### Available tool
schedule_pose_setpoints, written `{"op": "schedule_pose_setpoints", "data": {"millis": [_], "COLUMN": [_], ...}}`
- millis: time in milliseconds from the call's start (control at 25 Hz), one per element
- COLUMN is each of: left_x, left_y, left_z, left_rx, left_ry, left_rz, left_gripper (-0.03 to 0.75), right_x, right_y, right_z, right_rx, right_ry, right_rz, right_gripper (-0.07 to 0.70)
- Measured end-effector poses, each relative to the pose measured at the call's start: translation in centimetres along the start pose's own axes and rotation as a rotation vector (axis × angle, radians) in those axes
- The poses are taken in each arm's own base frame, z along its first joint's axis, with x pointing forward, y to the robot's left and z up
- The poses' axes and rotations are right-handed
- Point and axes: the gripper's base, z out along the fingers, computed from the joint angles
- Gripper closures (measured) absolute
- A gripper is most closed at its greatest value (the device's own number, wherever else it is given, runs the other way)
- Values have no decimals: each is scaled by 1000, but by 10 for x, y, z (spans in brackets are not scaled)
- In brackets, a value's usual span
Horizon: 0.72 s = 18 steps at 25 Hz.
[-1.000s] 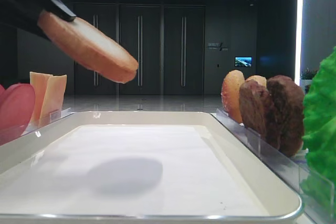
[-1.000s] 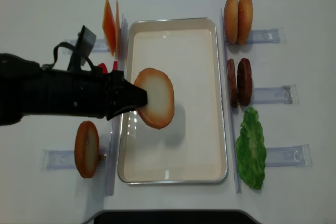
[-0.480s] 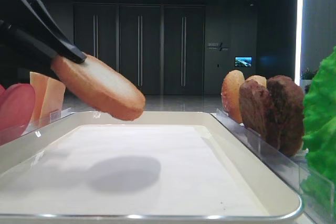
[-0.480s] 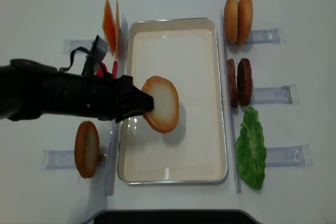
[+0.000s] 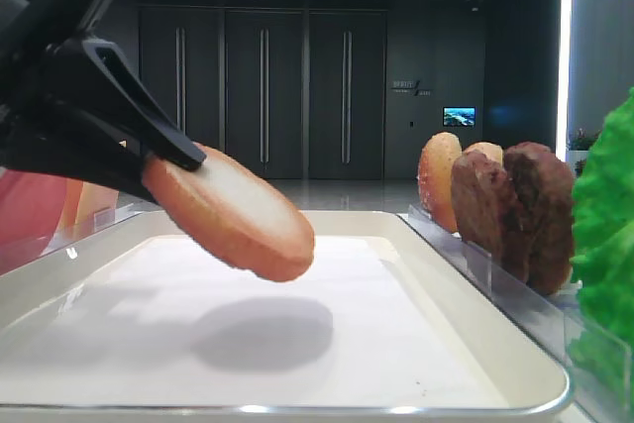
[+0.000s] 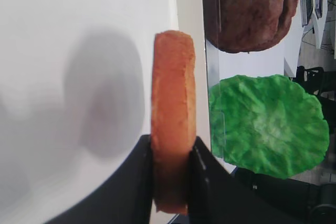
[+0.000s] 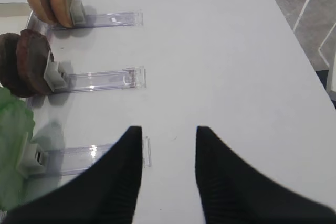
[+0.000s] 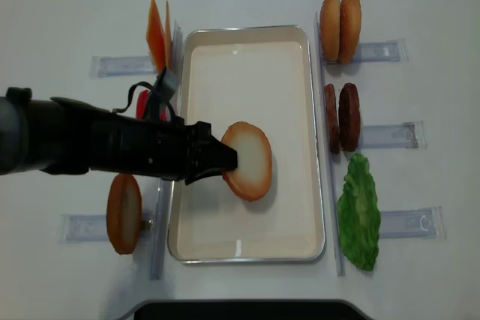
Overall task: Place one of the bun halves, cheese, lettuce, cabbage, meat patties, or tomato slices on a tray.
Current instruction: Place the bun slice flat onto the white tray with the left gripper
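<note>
The left gripper [image 8: 225,160] is pinching a thick round bun half [image 8: 249,160] by its near edge, golden crust on the rim and the pale cut face up. The disc hangs tilted over the middle of the large cream-white rectangular tray [image 8: 315,140] with its raised glossy rim. The low view shows the bun clear of the white lining, far edge dipped lowest and a soft shadow right beneath it — apart, not touching.

So the relation that matters: the bun projects straight out from the jaws toward the right side of the tray, with the landing spot directly below. My read is that a short drop and a release would finish it.

The right gripper [image 7: 169,150] sits spread and holding nothing over the bare white tabletop [image 7: 220,51], well apart from the tray, so the left arm is the one placed for this.

Room is generous — the tray floor carries nothing else. The dark brown meat patties [image 8: 342,117] and bright green frilly lettuce [image 8: 358,213] stand in clear racks outside the right rim.
</note>
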Motion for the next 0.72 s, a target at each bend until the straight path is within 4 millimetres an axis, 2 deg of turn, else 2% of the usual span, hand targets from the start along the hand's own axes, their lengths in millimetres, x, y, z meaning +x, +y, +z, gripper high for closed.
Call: {"op": "schedule_pose_setpoints", "data": {"millis": [720], "left_x": [-2], "left_y": [8], "left_z": [-1], "left_rx": [-73], "left_ry": [-17], "left_rz": [26], "left_gripper": [584], "right_x": [0], "right_y": [0], "right_z": [0], "right_rx": [0], "right_ry": [0], "right_rz": [0], "right_gripper": [391]}}
